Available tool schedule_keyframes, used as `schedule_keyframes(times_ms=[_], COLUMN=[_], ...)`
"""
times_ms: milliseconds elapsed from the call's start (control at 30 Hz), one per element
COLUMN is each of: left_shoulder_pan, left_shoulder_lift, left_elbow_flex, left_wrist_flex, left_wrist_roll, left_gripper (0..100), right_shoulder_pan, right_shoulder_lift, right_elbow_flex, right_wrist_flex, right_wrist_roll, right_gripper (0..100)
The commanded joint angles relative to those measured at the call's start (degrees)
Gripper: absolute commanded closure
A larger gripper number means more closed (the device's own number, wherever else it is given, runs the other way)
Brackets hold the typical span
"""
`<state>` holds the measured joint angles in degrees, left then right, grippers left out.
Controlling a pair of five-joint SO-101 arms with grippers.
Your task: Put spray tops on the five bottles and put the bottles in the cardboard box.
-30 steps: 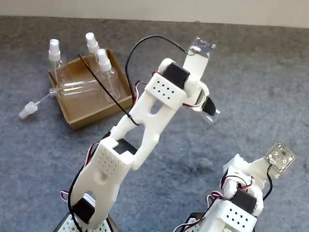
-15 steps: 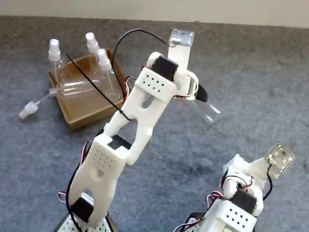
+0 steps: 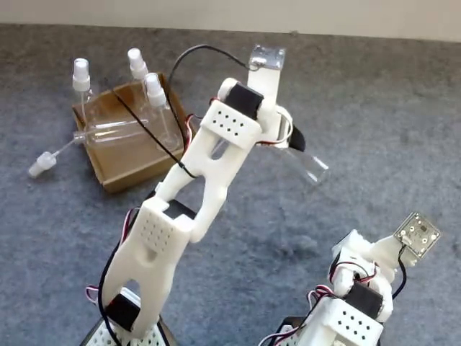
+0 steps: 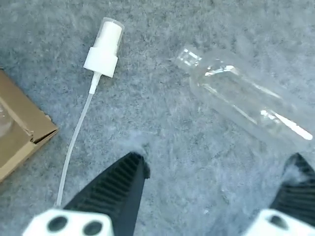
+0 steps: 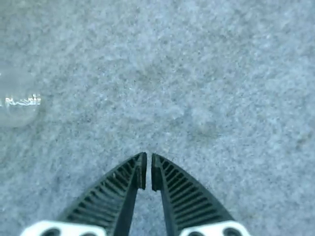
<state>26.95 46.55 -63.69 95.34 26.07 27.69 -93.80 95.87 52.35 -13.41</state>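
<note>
- Swinging toward the cardboard box (image 3: 137, 169) over the last second, the left arm has uncovered the clear bottle (image 3: 311, 167), which its wrist hid before; in the last half second it barely moves.
- The left gripper (image 4: 216, 162) hangs above the carpet with its jaws spread wide and nothing between them.
- This suggests the fifth bottle is the step in hand: it has no top yet and neither arm holds it.
- That bottle lies on its side on the carpet, well apart from the box. Its long axis runs diagonally, with the open neck toward the box and the flat base away from it.
- A loose spray top (image 4: 103, 46) lies flat between the bottle and the box. Its white head sits near the bottle's neck, and its thin tube trails back past the box corner.
- Three capped bottles (image 3: 155, 97) stand at the box, and a fourth (image 3: 108, 133) lies across it with its spray head poking over the rim.
- The right gripper (image 5: 146, 172) sits farthest from the box, its jaws pressed together on nothing.
</note>
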Motion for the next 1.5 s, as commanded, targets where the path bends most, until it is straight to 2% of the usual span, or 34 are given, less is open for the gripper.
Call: schedule_keyframes(times_ms=[0, 633, 767, 867, 1000, 1233, 1333, 1467], left_shoulder_pan=[-1.6, -3.8, -4.4, -4.7, -4.4, 0.4, 2.1, 3.3], left_shoulder_lift=[1.6, 2.7, 2.8, 3.3, 6.3, 8.2, 8.4, 9.8], left_elbow_flex=[-2.9, -7.2, -6.7, -5.1, -5.1, -5.1, -4.6, -4.7], left_wrist_flex=[-1.7, -2.3, -5.4, -6.3, -7.6, -9.4, -14.7, -17.8], left_wrist_roll=[0.8, 0.9, 1.2, 7.1, 11.5, 23.0, 25.1, 25.5], left_gripper=[63, 63, 63, 63, 63, 62, 62, 62], right_shoulder_pan=[-0.7, -0.7, -0.7, -0.7, -0.7, -0.7, -0.7, -0.7], right_shoulder_lift=[-0.2, -0.2, -0.2, -0.2, -0.2, -0.2, -0.2, -0.2], right_elbow_flex=[7.7, 7.7, 7.7, 7.7, 7.7, 7.7, 7.7, 7.7], right_wrist_flex=[0.2, 0.2, 0.2, 0.2, 0.2, 0.2, 0.2, 0.2], right_wrist_roll=[-0.4, -0.4, -0.4, -0.4, -0.4, -0.4, -0.4, -0.4], right_gripper=[97.2, 97.2, 97.2, 97.2, 97.2, 97.2, 97.2, 97.2])
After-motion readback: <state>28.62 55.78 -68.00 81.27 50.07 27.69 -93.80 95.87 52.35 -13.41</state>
